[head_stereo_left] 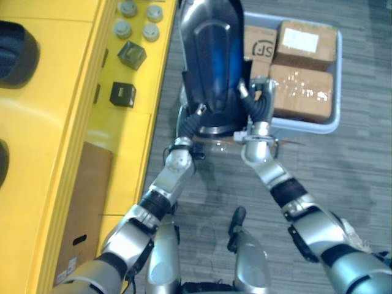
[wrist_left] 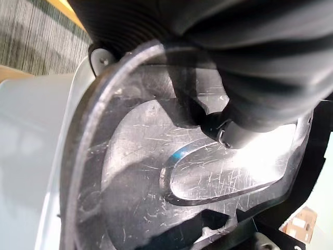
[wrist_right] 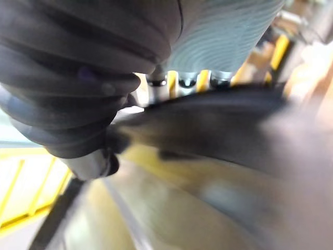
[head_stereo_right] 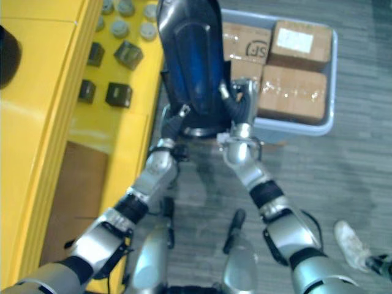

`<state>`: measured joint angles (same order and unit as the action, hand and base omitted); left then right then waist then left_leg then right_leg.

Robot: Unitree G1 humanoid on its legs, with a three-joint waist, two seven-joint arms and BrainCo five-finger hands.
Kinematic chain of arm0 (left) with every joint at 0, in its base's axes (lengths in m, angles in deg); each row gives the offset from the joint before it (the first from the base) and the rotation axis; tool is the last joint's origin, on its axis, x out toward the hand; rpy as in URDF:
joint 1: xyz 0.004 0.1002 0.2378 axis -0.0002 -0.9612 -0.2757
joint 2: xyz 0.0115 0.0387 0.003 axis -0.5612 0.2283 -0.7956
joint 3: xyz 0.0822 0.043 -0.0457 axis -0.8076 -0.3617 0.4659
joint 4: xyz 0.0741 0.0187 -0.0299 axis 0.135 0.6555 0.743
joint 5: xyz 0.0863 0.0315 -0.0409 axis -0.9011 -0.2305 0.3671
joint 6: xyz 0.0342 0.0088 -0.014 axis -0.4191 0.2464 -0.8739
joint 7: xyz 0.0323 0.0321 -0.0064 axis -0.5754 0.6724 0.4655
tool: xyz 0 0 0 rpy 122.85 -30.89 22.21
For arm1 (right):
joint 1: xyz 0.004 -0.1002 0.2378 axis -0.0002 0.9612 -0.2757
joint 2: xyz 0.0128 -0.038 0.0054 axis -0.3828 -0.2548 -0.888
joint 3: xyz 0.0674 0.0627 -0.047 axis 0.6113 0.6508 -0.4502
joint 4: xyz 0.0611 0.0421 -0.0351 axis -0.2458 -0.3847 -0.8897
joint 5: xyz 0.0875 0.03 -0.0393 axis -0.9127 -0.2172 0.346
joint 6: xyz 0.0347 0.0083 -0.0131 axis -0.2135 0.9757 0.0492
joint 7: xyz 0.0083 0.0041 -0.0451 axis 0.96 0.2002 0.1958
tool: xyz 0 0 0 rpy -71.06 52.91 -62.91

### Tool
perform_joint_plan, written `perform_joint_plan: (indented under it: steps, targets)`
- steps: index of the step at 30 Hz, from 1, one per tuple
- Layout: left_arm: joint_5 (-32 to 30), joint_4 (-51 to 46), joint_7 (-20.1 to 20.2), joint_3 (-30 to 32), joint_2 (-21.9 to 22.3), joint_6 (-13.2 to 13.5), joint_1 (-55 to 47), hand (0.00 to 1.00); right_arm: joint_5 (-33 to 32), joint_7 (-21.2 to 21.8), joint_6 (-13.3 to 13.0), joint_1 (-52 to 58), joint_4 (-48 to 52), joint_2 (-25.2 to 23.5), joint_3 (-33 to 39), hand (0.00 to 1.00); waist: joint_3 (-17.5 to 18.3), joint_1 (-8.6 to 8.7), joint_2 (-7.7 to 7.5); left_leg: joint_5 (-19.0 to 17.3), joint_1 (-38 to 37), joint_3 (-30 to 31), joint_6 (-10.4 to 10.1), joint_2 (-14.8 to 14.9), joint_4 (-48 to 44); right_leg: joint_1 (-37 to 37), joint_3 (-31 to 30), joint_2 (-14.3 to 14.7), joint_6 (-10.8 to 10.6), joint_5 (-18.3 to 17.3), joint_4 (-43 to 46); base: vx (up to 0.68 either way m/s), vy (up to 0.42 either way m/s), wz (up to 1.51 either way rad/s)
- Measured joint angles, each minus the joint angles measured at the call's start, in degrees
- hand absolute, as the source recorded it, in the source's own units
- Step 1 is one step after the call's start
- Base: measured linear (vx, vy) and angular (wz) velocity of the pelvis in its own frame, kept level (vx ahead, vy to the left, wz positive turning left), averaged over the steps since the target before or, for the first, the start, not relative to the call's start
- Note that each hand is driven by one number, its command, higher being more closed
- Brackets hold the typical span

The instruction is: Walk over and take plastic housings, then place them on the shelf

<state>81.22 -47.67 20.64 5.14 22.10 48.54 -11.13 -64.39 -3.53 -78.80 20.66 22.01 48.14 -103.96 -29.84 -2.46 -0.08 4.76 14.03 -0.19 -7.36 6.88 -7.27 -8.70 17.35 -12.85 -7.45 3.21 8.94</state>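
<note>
A: Room on the shelf (head_stereo_left: 55, 92)?
B: Near stretch bare. Caps (head_stereo_left: 122, 27) and cubes (head_stereo_left: 131, 55) crowd the far end.
A: Right side?
B: Bin (head_stereo_left: 300, 127) of boxes (head_stereo_left: 301, 92) blocks. Housing (head_stereo_left: 211, 55) fills the middle. Floor (head_stereo_left: 343, 177) open.

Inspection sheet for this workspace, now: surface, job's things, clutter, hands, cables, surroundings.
surface: yellow shelf on the robot's left; grey floor below.
job's things: dark plastic housing held up between both hands, not yet on the shelf.
clutter: grey round parts and dark cubes on the shelf; brown cardboard lower down.
hands: left hand against the housing; right hand pinching the housing's edge.
cables: thin dark ones along the robot's arms.
surroundings: grey bin holding cardboard boxes beyond the housing; a person's shoe.
</note>
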Motion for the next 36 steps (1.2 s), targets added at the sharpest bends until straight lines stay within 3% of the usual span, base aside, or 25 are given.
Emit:
perform_joint_plan:
  steps: [3,6,7,9,12,15,20,23,26,28,31,33,36]
  targets:
    - [-9.4,-7.0,-1.6,0.0,-3.5,0.5,-1.7,1.00,-6.0,5.0,-3.6,4.3,4.9,-0.3,1.4,0.00,0.3,0.04,-0.85,0.2,-1.6,-0.2,-0.2,0.1,1.2,1.5,0.2,0.2,-0.1,0.2,-1.1,0.00,0.000,0.00]
    - [-18.5,-14.0,-4.4,0.6,-5.2,0.4,-5.2,1.00,-7.7,9.9,-5.3,9.3,9.8,-0.3,3.7,0.00,0.9,0.10,-2.16,0.2,-3.8,-0.4,-0.2,0.0,2.0,3.8,0.3,0.3,-0.1,0.2,-2.3,0.05,-0.002,0.00]
    - [-23.0,-19.0,-5.7,0.9,-6.2,0.3,-8.3,1.00,-7.9,13.0,-7.0,13.3,13.6,-0.3,4.8,0.00,2.2,0.23,-3.71,0.2,-4.8,-0.4,-0.2,0.0,2.9,4.9,0.7,0.4,-0.1,0.2,-3.2,0.06,-0.008,0.01]
    - [-25.8,-21.7,-6.7,1.9,-6.7,0.2,-10.6,1.00,-7.9,15.6,-7.9,16.7,16.8,-0.2,6.4,0.00,3.6,0.25,-5.11,0.1,-5.0,-0.5,-0.3,0.2,3.1,5.1,0.8,0.6,-0.1,0.2,-3.7,0.05,-0.013,0.00]
    - [-29.9,-23.2,-9.2,8.4,-6.5,-0.2,-16.0,1.00,-10.1,19.9,-9.4,22.9,24.0,0.5,12.0,0.00,6.1,0.40,-6.95,-0.1,-7.4,-0.9,-0.5,0.4,4.5,7.3,1.0,1.0,-0.2,0.3,-5.0,0.04,-0.011,-0.03]
    - [-32.1,-23.2,-14.0,15.8,-6.4,-0.5,-23.5,1.00,-15.2,21.9,-12.9,27.9,32.1,2.4,19.0,0.00,10.8,0.44,-7.03,-0.1,-9.3,-2.1,-0.5,0.5,6.5,8.3,0.7,1.1,-0.3,0.3,-6.2,0.05,-0.016,-0.13]
    - [-33.8,-23.2,-19.4,23.2,-5.2,-0.5,-29.5,1.00,-23.4,24.8,-17.2,34.7,39.1,3.0,29.4,0.00,15.6,0.70,-7.03,0.0,-12.9,-3.4,-0.7,0.3,9.1,10.5,0.0,1.1,-0.6,0.3,-7.6,0.05,-0.010,-0.09]
    - [-34.4,-23.2,-20.8,25.4,-4.4,-0.2,-30.1,1.00,-26.5,26.4,-17.2,39.8,39.1,1.9,31.0,0.00,17.6,1.96,-6.47,0.1,-14.0,-4.0,-0.7,0.0,10.2,10.8,-0.3,0.8,-0.8,0.3,-8.0,0.01,0.009,-0.12]
    - [-34.3,-23.2,-20.9,27.3,-3.8,0.3,-32.0,1.00,-27.8,28.6,-16.8,46.1,38.5,-1.5,32.6,0.00,19.5,3.15,-4.82,0.4,-15.2,-5.4,-0.6,-0.1,11.7,10.8,-1.2,0.7,-1.2,0.5,-8.6,0.01,0.008,-0.18]
    - [-33.7,-23.2,-20.9,28.9,-3.4,0.6,-33.2,1.00,-29.7,30.5,-14.9,49.1,37.3,-3.7,33.3,0.00,20.1,3.70,-3.74,0.4,-15.8,-6.0,-0.6,-0.1,11.7,10.9,-1.8,0.7,-1.2,0.5,-8.7,0.02,0.000,-0.15]
    - [-31.0,-25.0,-20.3,31.9,-0.5,2.4,-35.5,1.00,-33.0,36.9,-10.8,52.1,31.1,-7.5,33.5,0.00,21.0,4.15,-2.20,0.4,-16.0,-5.6,-0.6,-0.1,11.7,11.6,-1.4,0.7,-1.2,0.5,-9.1,0.00,-0.009,0.05]
    - [-29.4,-29.3,-18.9,33.0,0.8,2.4,-39.2,1.00,-32.5,39.9,-8.9,53.6,28.4,-8.8,31.3,0.00,21.2,3.88,-1.30,0.4,-15.9,-4.1,-0.6,-0.3,11.7,12.9,0.2,0.7,-1.3,0.4,-9.7,-0.01,-0.017,0.38]
    - [-26.6,-35.2,-14.8,36.0,1.0,2.5,-44.6,1.00,-32.4,43.0,-8.3,53.4,26.4,-9.0,26.7,0.00,21.6,1.58,-0.09,0.6,-14.8,-0.1,-0.9,-0.8,11.8,14.9,4.5,0.5,-1.6,-0.1,-10.2,-0.02,-0.016,0.59]
